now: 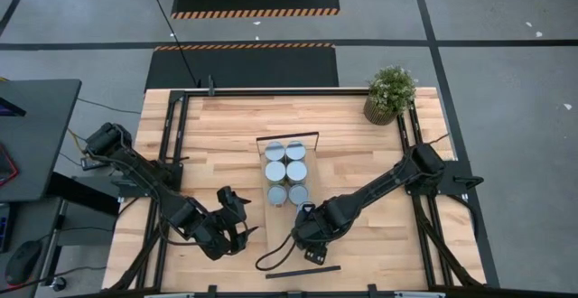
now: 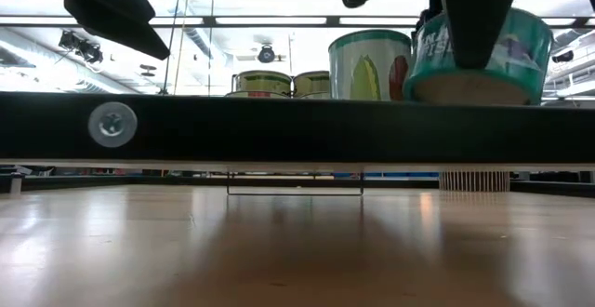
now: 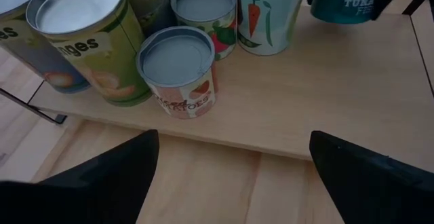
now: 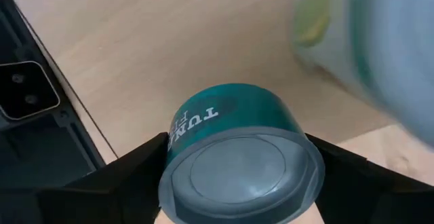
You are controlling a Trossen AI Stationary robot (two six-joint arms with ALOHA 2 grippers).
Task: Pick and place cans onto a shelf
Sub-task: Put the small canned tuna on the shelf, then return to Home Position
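Several cans with pale grey tops stand upright in rows on the pale wood shelf; they also show in the left wrist view. My right gripper is at the shelf's near right corner, shut on a short teal tuna can, which also shows in the low view. My left gripper is open and empty, just near-left of the shelf, its fingers pointing at the cans. My right gripper pinches the tuna can's teal side wall between its two fingers, one on each opposite side. The fingers come from above, pointing down. The can sits level, grey top up; whether its base rests on the shelf I cannot tell.
A potted plant stands at the table's far right corner. A black bar and a cable loop lie near the front edge. Bare tabletop lies left and right of the shelf.
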